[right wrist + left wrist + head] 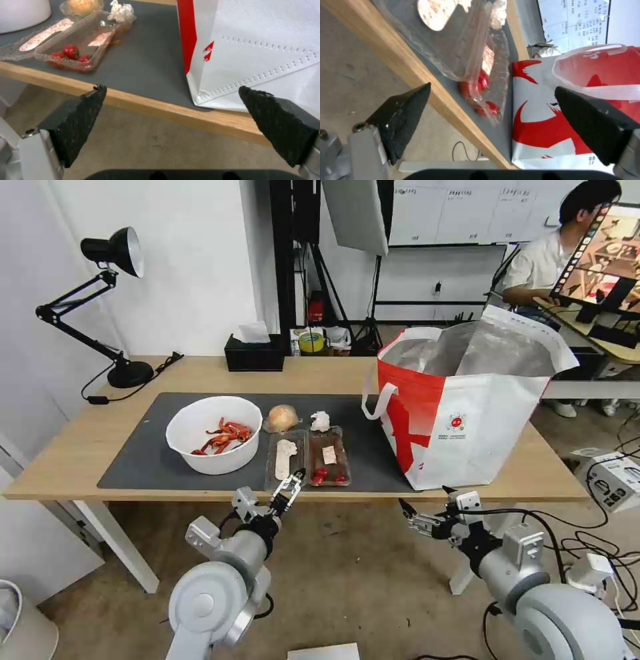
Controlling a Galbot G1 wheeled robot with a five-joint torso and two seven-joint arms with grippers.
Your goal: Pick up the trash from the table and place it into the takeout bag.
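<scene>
The head view takes in the whole table [80, 447]: the white bowl [213, 435] with red-orange shells sits on the dark mat [143, 457], the tan wrapped lump [281, 418] and tissue ball [321, 421] lie beyond the clear hinged tray [309, 457], and the takeout bag [460, 413] stands upright with its foil-lined mouth open upward. The left gripper [289, 488] hovers at the table's near edge with its fingers spread wide, the tray just ahead of its tips. The tray lies opened flat, its long axis running away from the robot. The left wrist view adds the red fruit [481, 82] bunched at the tray's near end. The right gripper [427, 510], fingers likewise spread, hangs above the table edge, the bag's near corner just ahead; its wrist view shows the bag's bottom corner [200, 97] resting on the mat.
</scene>
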